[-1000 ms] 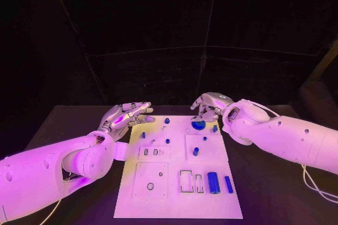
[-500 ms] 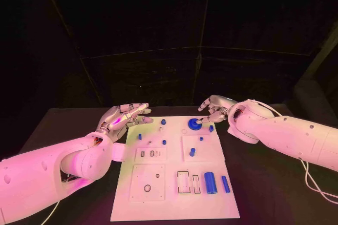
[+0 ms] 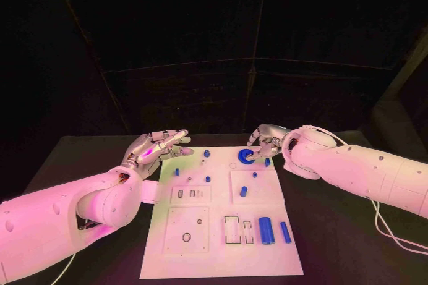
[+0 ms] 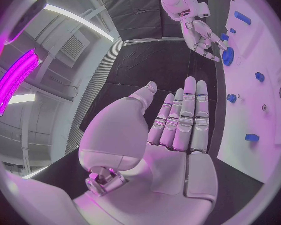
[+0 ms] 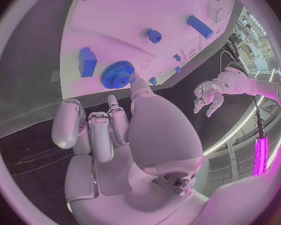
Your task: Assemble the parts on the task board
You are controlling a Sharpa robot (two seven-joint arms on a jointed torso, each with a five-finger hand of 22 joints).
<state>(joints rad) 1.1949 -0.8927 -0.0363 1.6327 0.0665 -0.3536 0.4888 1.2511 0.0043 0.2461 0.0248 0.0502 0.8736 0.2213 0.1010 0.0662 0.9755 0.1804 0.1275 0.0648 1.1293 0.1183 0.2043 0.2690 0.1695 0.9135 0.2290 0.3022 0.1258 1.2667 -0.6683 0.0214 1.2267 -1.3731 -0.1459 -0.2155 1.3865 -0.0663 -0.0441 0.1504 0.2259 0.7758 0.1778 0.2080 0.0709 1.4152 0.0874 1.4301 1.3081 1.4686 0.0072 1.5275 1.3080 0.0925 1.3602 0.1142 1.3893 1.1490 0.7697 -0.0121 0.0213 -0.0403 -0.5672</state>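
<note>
My right hand (image 3: pixel 265 143) sits at the far edge of the task board (image 3: pixel 217 248), fingers curled in, thumb stretched toward the blue gear (image 3: pixel 245 154). In my right wrist view the thumb tip is right at the gear's (image 5: pixel 118 74) toothed rim, touching or just short of it; I can't tell which. Nothing is clasped in that hand, and the gear lies flat on the board's far end.

My left hand (image 3: pixel 159 148) hangs over the tabletop (image 3: pixel 80 158) just off the board's far left corner, palm open, fingers straight and side by side, holding nothing. My left wrist view shows those fingers (image 4: pixel 189 116) pointing out over dark tabletop, with the board's edge beside them.

A small blue block (image 5: pixel 87 61) stands right next to the gear. Little blue pegs (image 3: pixel 206 153) dot the far half of the board. A short blue peg (image 3: pixel 242 191) lies on the middle right panel. Near the front right there's a blue cylinder (image 3: pixel 265 230), with a slim blue bar (image 3: pixel 286 232) to its right and empty rectangular slots (image 3: pixel 234 229) to its left.

No writing I can read anywhere on the board.
</note>
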